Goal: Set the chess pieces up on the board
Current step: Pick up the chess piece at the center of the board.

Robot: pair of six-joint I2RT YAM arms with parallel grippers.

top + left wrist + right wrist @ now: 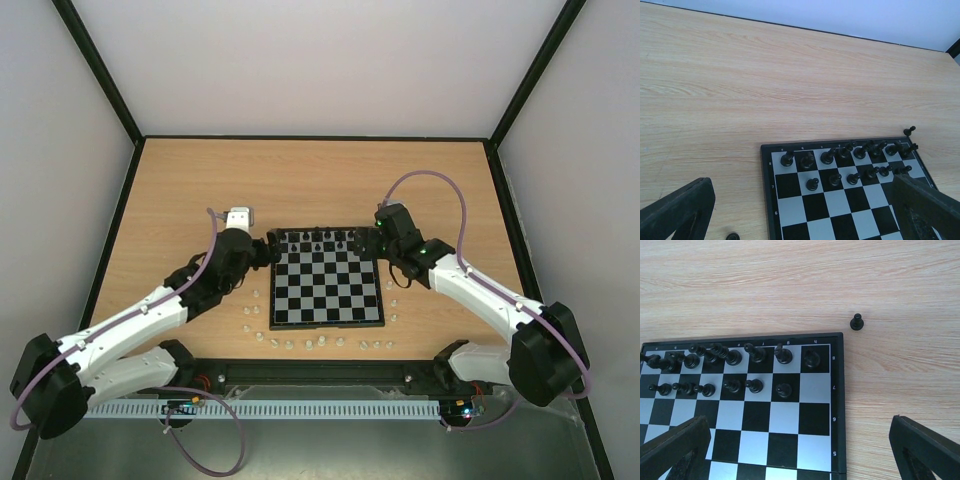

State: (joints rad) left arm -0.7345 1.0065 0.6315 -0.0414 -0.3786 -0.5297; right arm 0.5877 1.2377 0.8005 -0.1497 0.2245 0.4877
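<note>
Left gripper (266, 250) and right gripper (373, 246) are being held open, empty, at the board's (330, 296) far corners, likely for the stray pawn (856, 321).

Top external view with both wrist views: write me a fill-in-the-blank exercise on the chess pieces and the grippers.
1. The black chess pieces on the board stand in its two rows ___ from the arm bases.
2. One black pawn stands ___ the board, on the table by its far right corner.
3. The left gripper and the right gripper both have their jaws ___.
Missing words: farthest; off; open.
</note>
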